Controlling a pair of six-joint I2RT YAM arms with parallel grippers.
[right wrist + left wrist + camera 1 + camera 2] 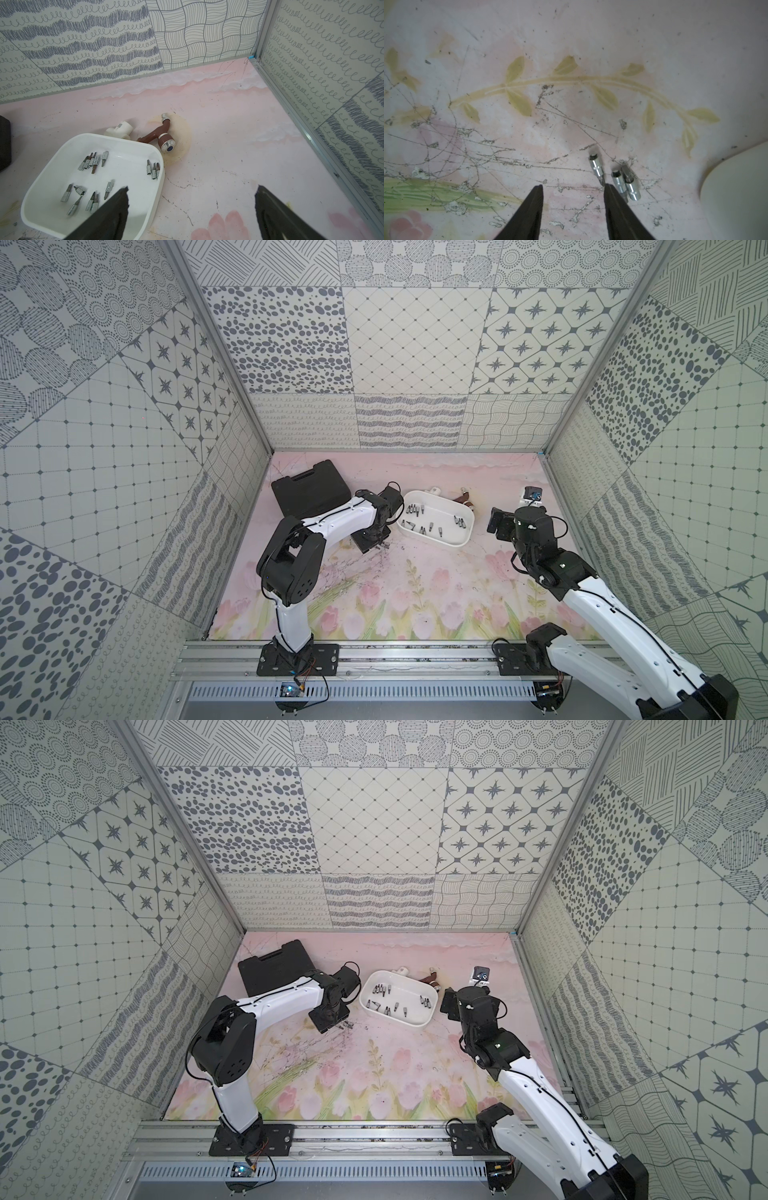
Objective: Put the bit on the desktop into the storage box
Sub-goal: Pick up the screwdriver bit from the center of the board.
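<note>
Desktop scratched, walls patterned; left fingers parted beside bits; right fingers spread wide.

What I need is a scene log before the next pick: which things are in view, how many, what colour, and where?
desktop: one, pale pink with tulips, cell floor.
storage box: one, white, mid-back of desktop.
bits in box: over a dozen, silver, scattered inside.
loose bits: at least three, silver, on desktop, front-left of box.
tool case: one, black, back left.
pipe fitting: one, white, behind box.
tap: one, brown, behind box.
left tool: one, black, open, low over desktop beside loose bits.
right tool: one, black, open, right of box.
</note>
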